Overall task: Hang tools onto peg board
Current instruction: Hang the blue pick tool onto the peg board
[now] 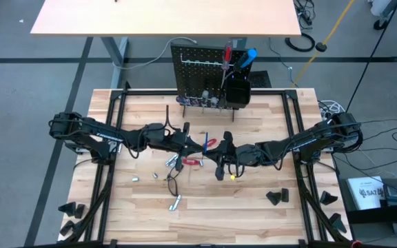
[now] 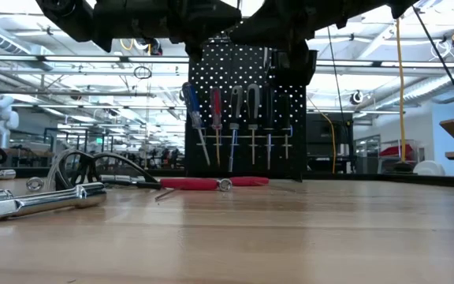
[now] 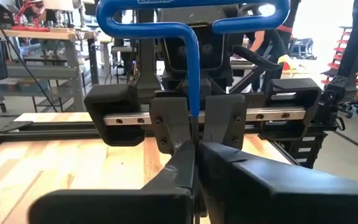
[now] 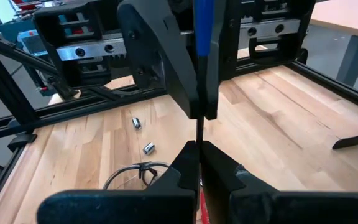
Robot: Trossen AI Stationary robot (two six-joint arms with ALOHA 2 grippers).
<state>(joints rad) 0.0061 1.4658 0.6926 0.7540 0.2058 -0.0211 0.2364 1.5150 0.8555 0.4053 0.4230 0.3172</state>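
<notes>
A: Where do we have the blue-handled tool [image 1: 206, 143]?

B: Mid-table, off the wood, held between the two grippers. We see its blue bend [image 3: 191, 62] in the left wrist view and its thin shaft below the blue part in the right wrist view.

A: Left gripper [image 1: 187, 141]?

B: Fingers clamped together on the tool; in its own wrist view the tips [image 3: 185, 163] meet with no gap. It reaches in from the left side of the table.

A: Right gripper [image 1: 220, 153]?

B: Also fully closed. We see the shaft running down into its pinched fingertips [image 4: 188, 163], so both ends have hold of the same tool.

A: Peg board [image 1: 198, 69]?

B: Upright at the far edge of the table [image 1: 253, 213], well apart from the grippers. In the low view we count a row of screwdrivers [image 2: 217, 106] hanging on it. The black bin [image 1: 236, 93] is on its right half, with red and blue handles sticking up above it.

A: What's loose on the table?

B: Red pliers [image 1: 197, 162] just below the grippers, silver bits [image 1: 174, 203] scattered toward the near-left, and black wedge blocks [image 1: 276, 197] near-right.
</notes>
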